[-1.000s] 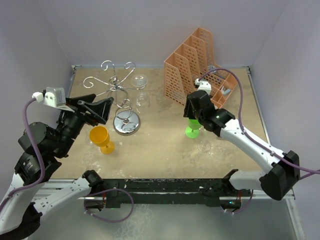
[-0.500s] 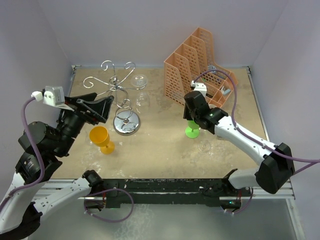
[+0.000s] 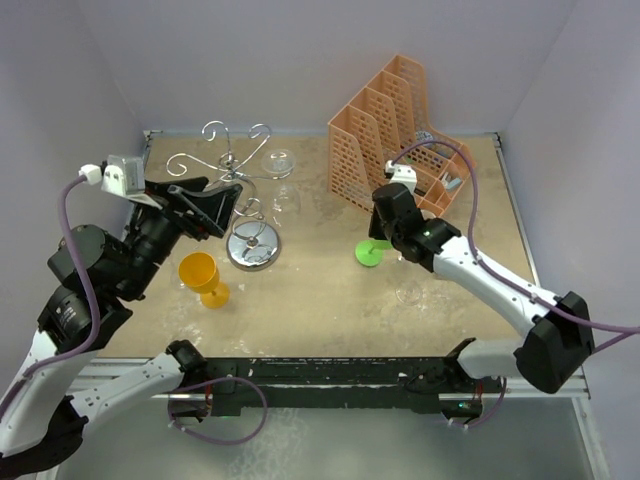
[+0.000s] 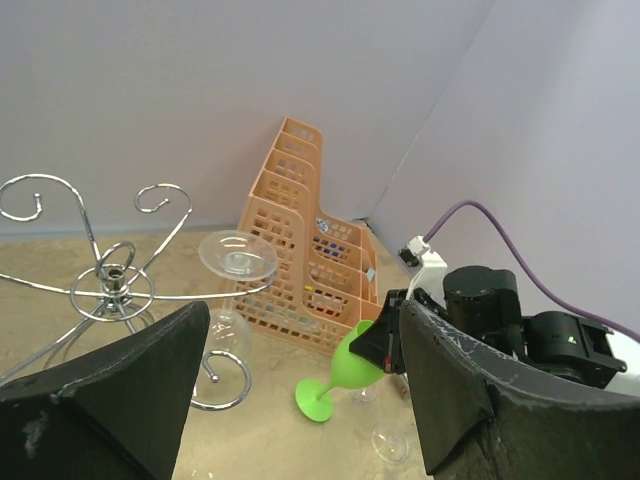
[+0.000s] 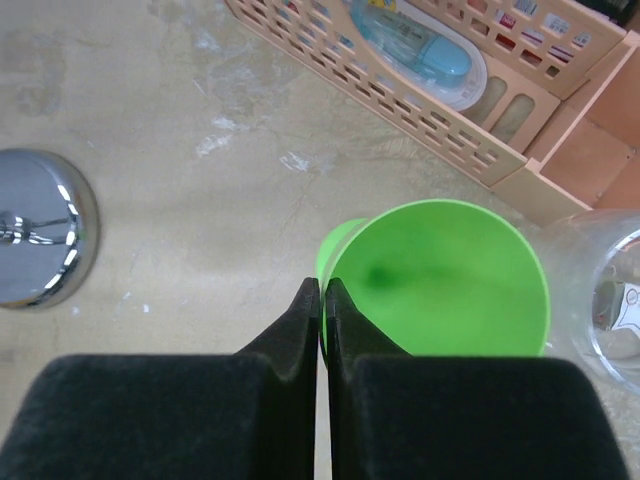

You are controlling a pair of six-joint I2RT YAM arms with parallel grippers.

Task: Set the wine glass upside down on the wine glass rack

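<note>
- The right end effector point(image 5: 321, 300) is pinched shut on the rim of the green wine glass point(image 5: 435, 275), one finger inside the bowl and one outside; a rim grip leaves stem and foot free, which I judge suits turning the glass over
- The green wine glass leans over in that grip, its bowl raised toward the arm and its round foot low by the table point(image 3: 300, 310), in front of the orange file organiser point(image 3: 385, 120); whether the foot touches the table cannot be told
- The wine glass rack point(image 3: 238, 172) stands well to the left of the held glass, its shiny base point(image 3: 252, 246) on the table and its curled arms spread at the top
- A clear glass point(image 4: 237, 258) already hangs bowl-down from one arm, foot caught in the hook, which shows how the green one is meant to sit
- The left end effector point(image 3: 212, 203) hovers just beside the rack, jaws spread wide and holding nothing; likely waiting to steady the rack or take a handover
- A yellow glass point(image 3: 200, 272) stands upright near the rack base, untouched
- The lift, flip and hanging are not yet done
</note>
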